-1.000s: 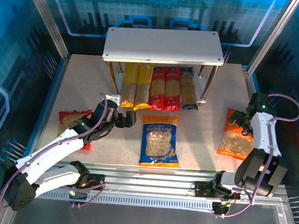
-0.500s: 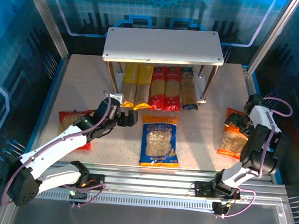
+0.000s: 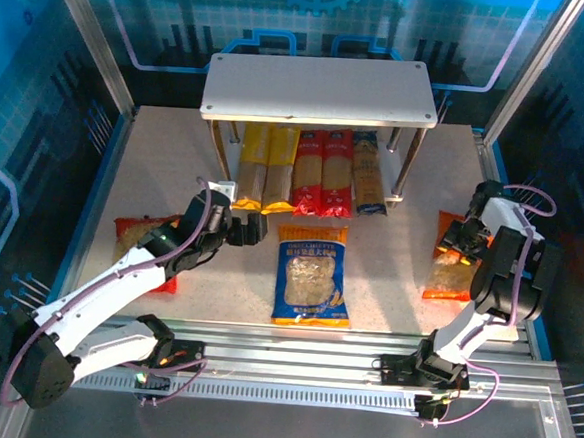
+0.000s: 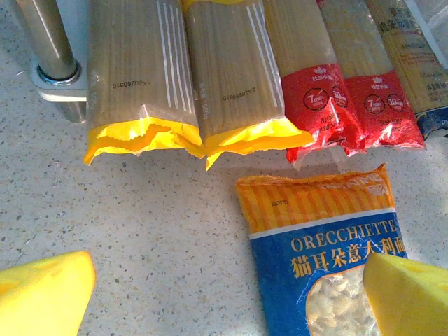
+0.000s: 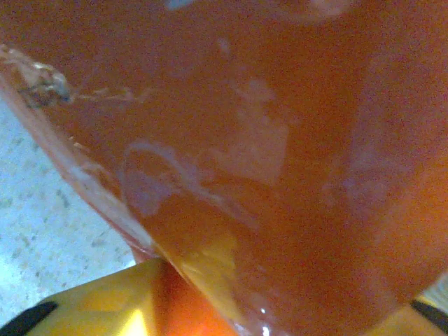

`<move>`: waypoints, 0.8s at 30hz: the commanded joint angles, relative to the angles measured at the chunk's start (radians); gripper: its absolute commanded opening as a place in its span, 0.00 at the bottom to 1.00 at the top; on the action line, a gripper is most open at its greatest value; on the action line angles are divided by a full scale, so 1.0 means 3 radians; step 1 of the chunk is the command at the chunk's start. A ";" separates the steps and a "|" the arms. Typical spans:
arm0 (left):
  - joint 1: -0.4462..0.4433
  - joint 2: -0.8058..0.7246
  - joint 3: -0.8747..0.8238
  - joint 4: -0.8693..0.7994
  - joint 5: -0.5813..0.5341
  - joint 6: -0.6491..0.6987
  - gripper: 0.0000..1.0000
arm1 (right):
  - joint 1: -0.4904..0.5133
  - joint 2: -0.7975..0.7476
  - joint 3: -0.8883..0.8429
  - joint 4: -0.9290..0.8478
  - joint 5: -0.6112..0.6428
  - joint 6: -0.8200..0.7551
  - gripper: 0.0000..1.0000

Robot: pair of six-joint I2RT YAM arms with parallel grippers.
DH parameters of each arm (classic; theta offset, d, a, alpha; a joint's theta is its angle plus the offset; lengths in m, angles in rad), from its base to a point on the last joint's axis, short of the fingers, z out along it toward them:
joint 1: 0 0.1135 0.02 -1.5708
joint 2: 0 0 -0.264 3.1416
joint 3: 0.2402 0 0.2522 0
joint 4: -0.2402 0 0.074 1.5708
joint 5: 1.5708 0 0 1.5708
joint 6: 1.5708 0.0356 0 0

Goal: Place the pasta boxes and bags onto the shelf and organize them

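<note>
Orange bag point(image 3: 453, 278) is over on the right of the table point(image 3: 165, 170), part of it between the jaws of the right gripper point(image 3: 462, 240), can't tell if they're clamped. Five spaghetti packs point(image 3: 310, 170) lie under the shelf point(image 3: 321, 91); left gripper point(image 3: 255, 229) hangs wide open by the blue bag point(image 3: 311, 276).

Both arms are white shells between black joints. The left arm point(image 3: 106, 291) carries a purple cable along its length and a small green light near the wrist. The left gripper point(image 3: 256, 229) has plain yellow fingers point(image 4: 42, 297) (blocky, matte). The right arm point(image 3: 513, 280) has the same purple cable, looped loose. The right gripper point(image 3: 459, 239) has yellow-orange fingers point(image 5: 91, 308) with black at the outer corners.
</note>
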 commanded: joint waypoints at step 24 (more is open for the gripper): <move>0.0052 -0.0186 -0.0043 -0.0019 -0.0038 0.0085 0.99 | 0.0830 -0.0522 -0.0453 -0.0150 -0.1190 0.0124 0.30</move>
